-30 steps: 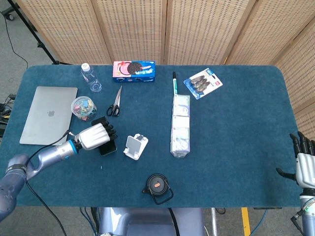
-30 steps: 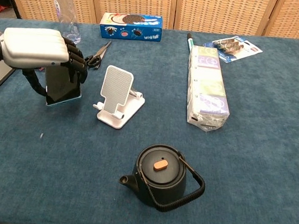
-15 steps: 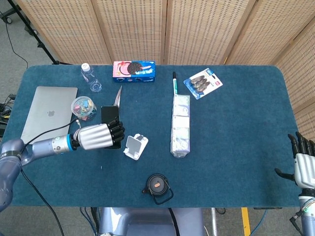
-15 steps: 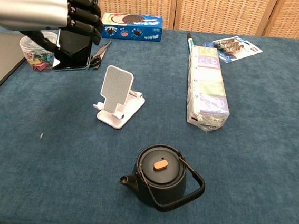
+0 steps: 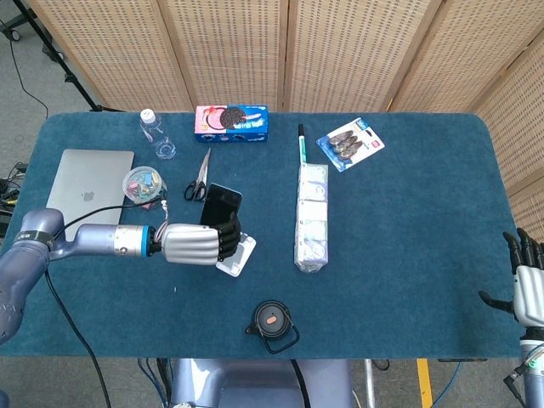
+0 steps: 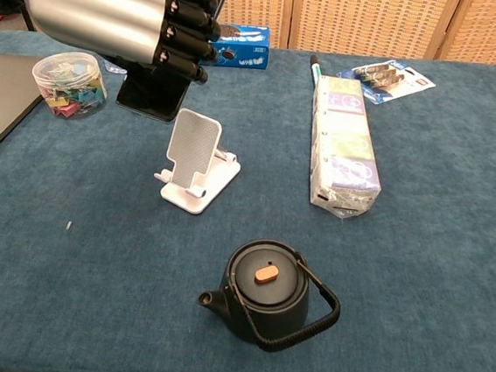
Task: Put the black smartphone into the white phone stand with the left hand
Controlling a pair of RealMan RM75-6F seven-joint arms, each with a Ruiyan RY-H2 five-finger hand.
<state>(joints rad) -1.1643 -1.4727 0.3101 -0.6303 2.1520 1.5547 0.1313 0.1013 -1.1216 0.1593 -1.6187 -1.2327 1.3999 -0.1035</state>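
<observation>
My left hand (image 5: 198,245) (image 6: 115,11) grips the black smartphone (image 5: 220,205) (image 6: 151,99) and holds it in the air, just left of and above the white phone stand (image 5: 238,257) (image 6: 194,160). In the head view the hand covers the stand's left part. The stand sits on the blue table, and nothing rests in its cradle in the chest view. My right hand (image 5: 529,280) hangs in the air at the table's far right edge with its fingers spread, holding nothing.
A black teapot (image 5: 272,323) (image 6: 266,293) stands in front of the stand. A tub of clips (image 5: 144,185) (image 6: 68,83), scissors (image 5: 199,177), a laptop (image 5: 82,189), a bottle (image 5: 156,133), a cookie box (image 5: 231,122), a long wrapped pack (image 5: 311,217) (image 6: 344,149) and a pen (image 5: 300,143) lie around.
My left hand has carried the phone up off the table and to the right, from beside the clip tub to right over the stand's left side. The right hand stayed put.
</observation>
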